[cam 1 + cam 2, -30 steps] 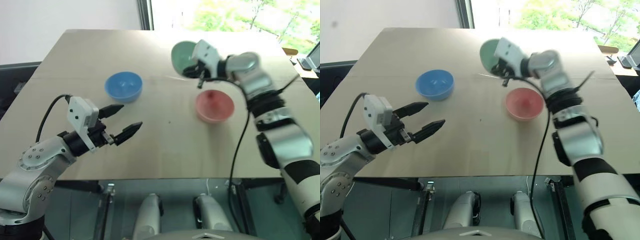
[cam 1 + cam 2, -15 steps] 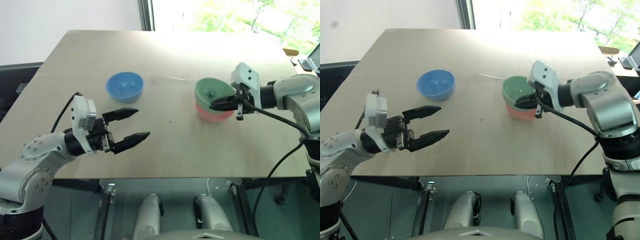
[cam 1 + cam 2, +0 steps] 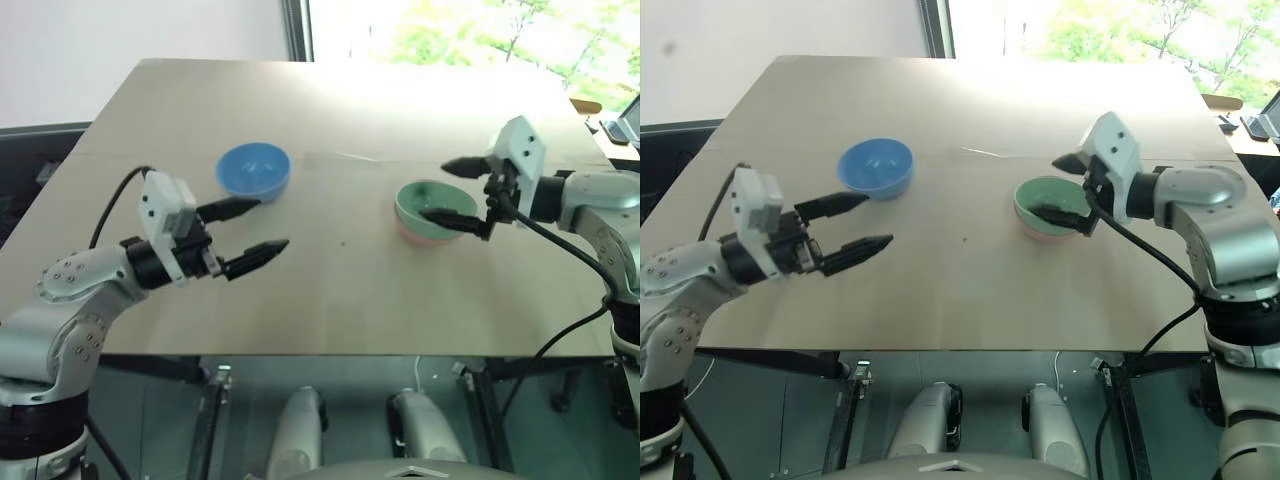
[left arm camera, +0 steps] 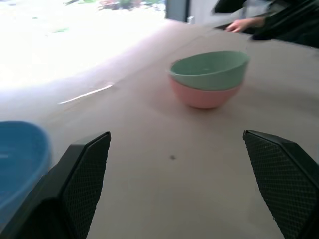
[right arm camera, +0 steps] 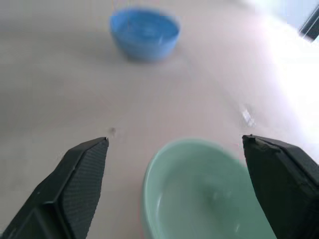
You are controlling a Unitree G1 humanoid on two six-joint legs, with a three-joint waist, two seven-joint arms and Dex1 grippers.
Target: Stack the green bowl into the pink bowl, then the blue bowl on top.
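The green bowl (image 3: 432, 203) sits nested inside the pink bowl (image 4: 202, 97) on the right half of the wooden table (image 3: 340, 300). My right gripper (image 3: 437, 190) is open, with one finger above the green bowl's far rim and the other over its inside, holding nothing. The blue bowl (image 3: 253, 169) stands alone, upright, at the table's left centre. My left gripper (image 3: 268, 224) is open and empty just in front of the blue bowl, its upper fingertip close to the bowl's near rim.
The table's near edge (image 3: 330, 355) runs below both arms. A black cable (image 3: 570, 320) hangs from the right arm. A window lies beyond the far edge, and a dark device (image 3: 622, 115) stands off the table's far right.
The right gripper has opened and let go of the green bowl, which now sits lower in the pink bowl. The left gripper has barely moved.
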